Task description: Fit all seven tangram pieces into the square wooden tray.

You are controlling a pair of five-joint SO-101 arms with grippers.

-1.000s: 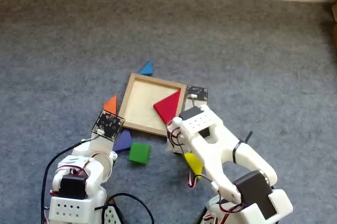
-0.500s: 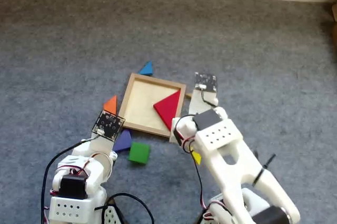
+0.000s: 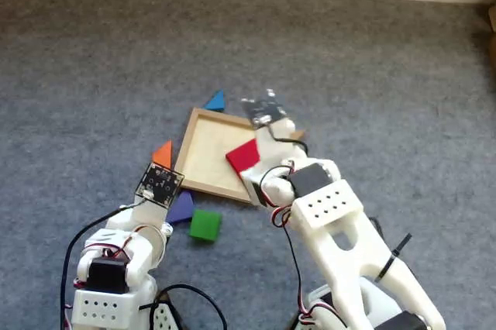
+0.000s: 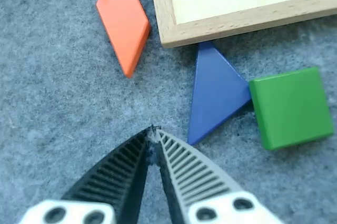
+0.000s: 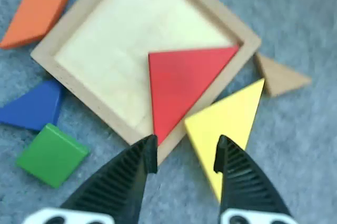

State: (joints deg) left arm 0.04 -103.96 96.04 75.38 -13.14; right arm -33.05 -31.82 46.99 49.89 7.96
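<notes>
Wooden and square, one tray (image 3: 203, 148) lay on a grey carpet (image 3: 364, 59) in front of two white robot arms. Seven tangram pieces could be counted: five triangles, one square and one parallelogram.

One piece was in the tray. This was a red triangle (image 5: 181, 84), with one corner tucked into a tray corner and its long edge running along the rim. Its opposite tip seemed to ride onto that rim.

Six pieces lay outside on the carpet:
- A yellow triangle (image 5: 226, 121) sat just beside the outer side of the same rim.
- A tan wooden triangle (image 5: 276, 77) lay near the tray corner beyond it.
- Across the tray, an orange parallelogram (image 4: 124, 21) lay near the rim but apart from it.
- A dark blue triangle (image 4: 213, 95) had one tip touching the rim near a tray corner.
- A green square (image 4: 292, 108) touched that triangle's side.
- A small light blue triangle (image 3: 216, 101) lay just off the tray's far corner.

The right gripper (image 5: 185, 155) hung above the red triangle's tip and the yellow triangle, its jaws parted by a moderate gap and holding nothing. The left gripper (image 4: 154, 134) hovered over the carpet near the dark blue triangle, its jaws pressed together and empty.
</notes>
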